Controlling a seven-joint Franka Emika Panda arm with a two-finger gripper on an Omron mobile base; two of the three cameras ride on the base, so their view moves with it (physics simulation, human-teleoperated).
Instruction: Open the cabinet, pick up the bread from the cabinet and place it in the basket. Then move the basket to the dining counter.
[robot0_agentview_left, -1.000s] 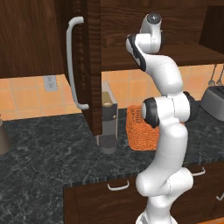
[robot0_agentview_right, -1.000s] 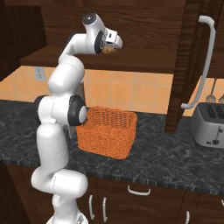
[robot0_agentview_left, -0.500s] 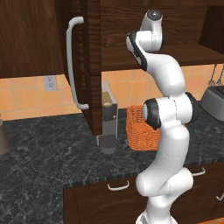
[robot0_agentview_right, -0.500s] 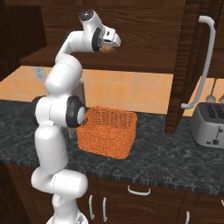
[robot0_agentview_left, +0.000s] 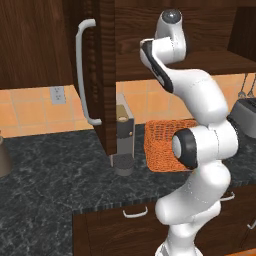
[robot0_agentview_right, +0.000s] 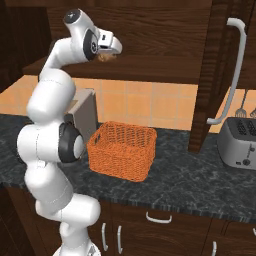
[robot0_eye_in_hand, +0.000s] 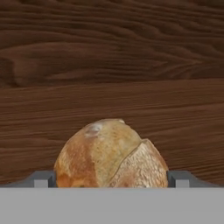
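— Golden-tan crust up close: claw (robot0_eye_in_hand: 112, 181) clamped on the bread (robot0_eye_in_hand: 111, 154), one dark fingertip each side, dark wood grain behind it.

— Where's that in the room?

— Right cam: claw (robot0_agentview_right: 106, 54) up high at the front of the open cupboard (robot0_agentview_right: 150, 30), roll (robot0_agentview_right: 105, 57) poking out under the white hand, just above the shelf edge. Arm bent up & over.

— Basket?

— Orange wicker basket (robot0_agentview_right: 122, 150) on the black speckled counter (robot0_agentview_right: 190, 182), well below the claw, a bit to its right in that cam. From left cam it (robot0_agentview_left: 162, 142) sits partly behind the arm.

— Cupboard doors?

— Both swung out. Door w/ curved pale handle (robot0_agentview_left: 85, 75) left of the arm; other handle (robot0_agentview_right: 231, 75) at far right.

— Other bits?

— Coffee machine (robot0_agentview_left: 123, 142) just left of basket, toaster (robot0_agentview_right: 240, 142) on the right.
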